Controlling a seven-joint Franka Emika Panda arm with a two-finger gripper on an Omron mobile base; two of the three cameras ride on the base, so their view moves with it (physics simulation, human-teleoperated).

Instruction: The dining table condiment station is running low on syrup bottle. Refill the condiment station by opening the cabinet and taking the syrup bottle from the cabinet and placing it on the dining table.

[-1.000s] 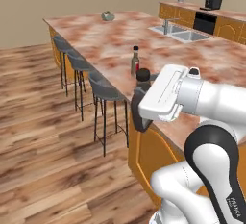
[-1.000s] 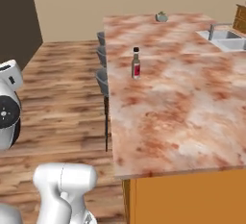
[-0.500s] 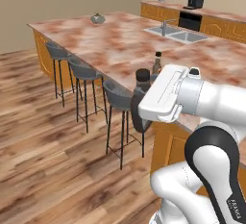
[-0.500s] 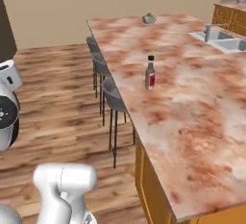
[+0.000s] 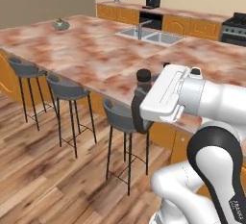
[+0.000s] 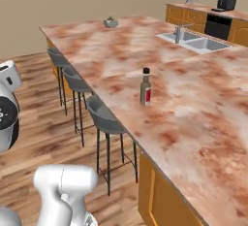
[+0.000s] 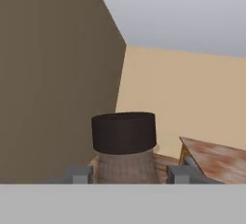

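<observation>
The syrup bottle (image 5: pixel 140 104), dark with a black cap (image 7: pixel 124 132), stands upright in my gripper (image 5: pixel 140 115), which is shut on its body below the neck. In the hand view the bottle (image 7: pixel 126 166) rises between the two fingertips (image 7: pixel 77 174) of the gripper (image 7: pixel 126 175). I hold it in the air in front of the near edge of the dining table (image 5: pixel 96 57), a large marbled island (image 6: pixel 193 108). Wooden cabinets are in view at the back.
A small red-labelled bottle (image 6: pixel 146 87) stands on the island. Grey bar stools (image 5: pixel 68 89) (image 6: pixel 102 117) line its near side. A steel sink (image 5: pixel 150 36) (image 6: pixel 203 43) and a small grey bowl (image 5: pixel 60 24) (image 6: pixel 111 23) sit farther back. Wooden floor lies to the left.
The whole picture has shifted, so the base has moved: the island now stretches wider across both views. The bottle stays in the gripper as before.
</observation>
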